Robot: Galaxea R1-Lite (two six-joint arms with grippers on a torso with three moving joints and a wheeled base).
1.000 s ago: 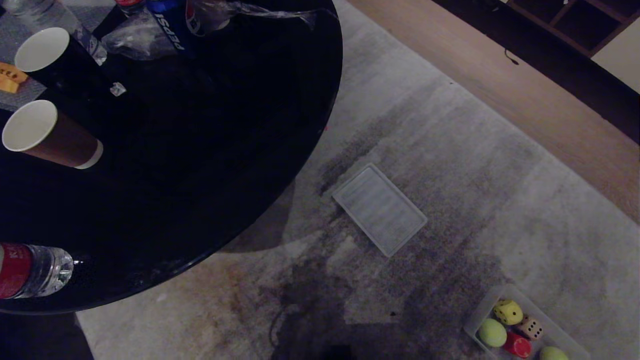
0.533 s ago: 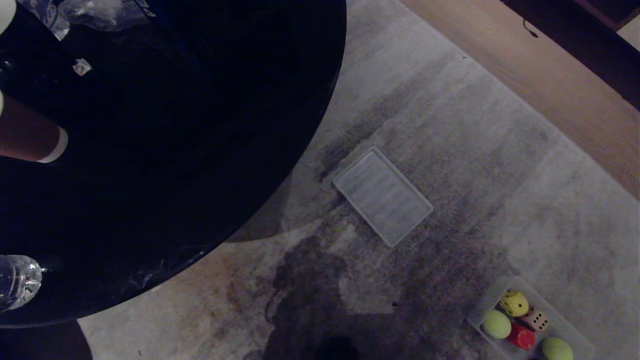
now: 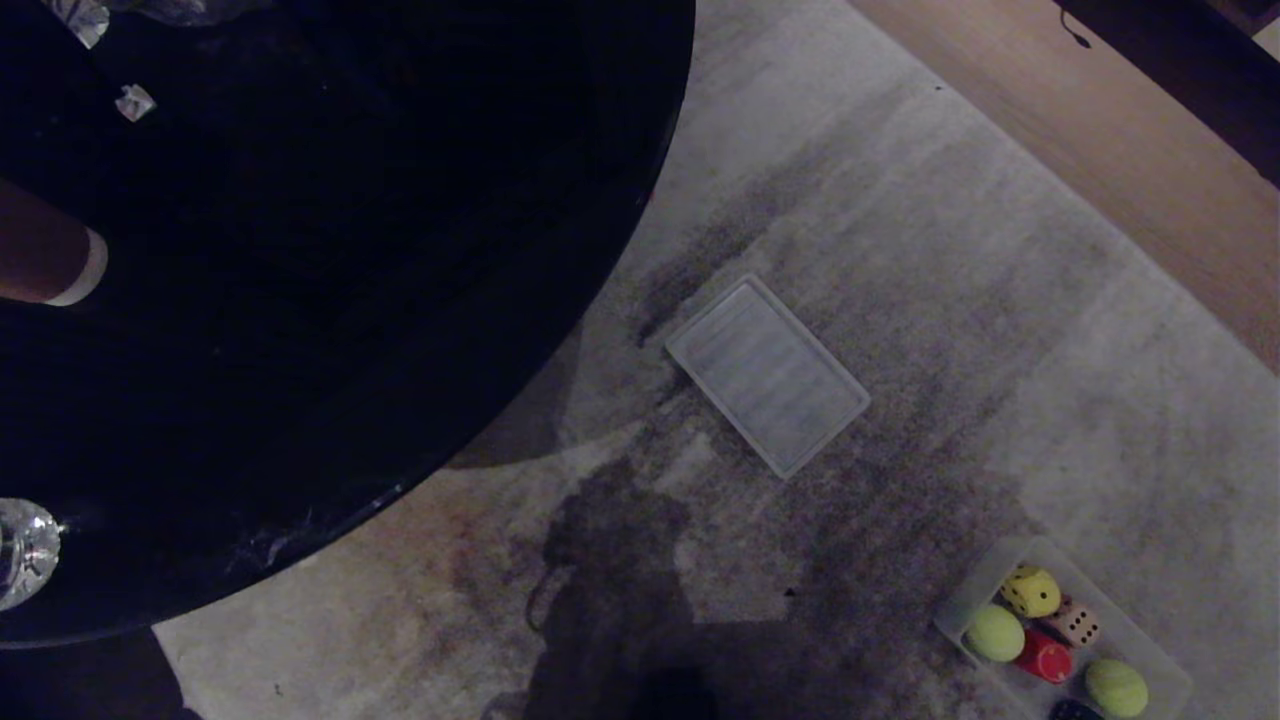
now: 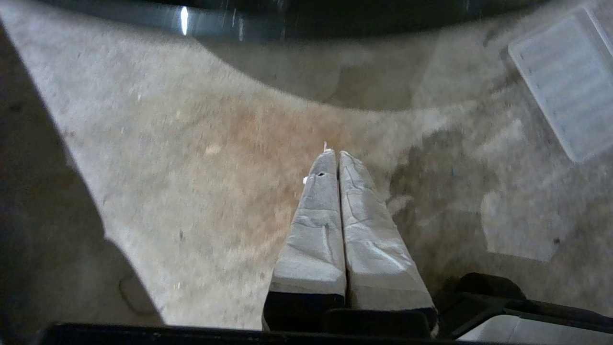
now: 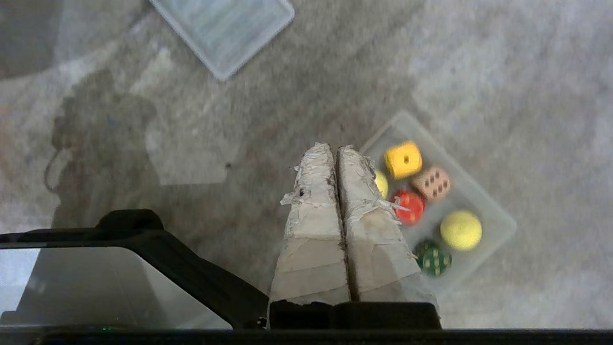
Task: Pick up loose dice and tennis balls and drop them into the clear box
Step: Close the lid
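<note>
The clear box (image 3: 962, 606) lies on the carpet at the lower right of the head view. Inside it are a yellow die (image 3: 1031, 591), a tan die (image 3: 1075, 623), a red die (image 3: 1045, 660), a dark green die (image 3: 1075, 712) and two tennis balls (image 3: 994, 633) (image 3: 1116, 687). My right gripper (image 5: 334, 146) hangs shut and empty above the carpet beside the box (image 5: 495, 225); one finger hides part of a ball (image 5: 381, 183). My left gripper (image 4: 335, 152) is shut and empty over bare carpet. Neither gripper shows in the head view.
The box's flat ribbed lid (image 3: 767, 375) lies apart on the carpet, toward the round black table (image 3: 350, 250). A brown paper cup (image 3: 45, 265) and a bottle (image 3: 25, 550) stand at the table's left edge. Wooden floor (image 3: 1100, 150) borders the carpet at the far right.
The head camera has tipped down: the cups and bottles on the table slid partly or wholly out of the picture and the box came further in. Nothing on the floor moved.
</note>
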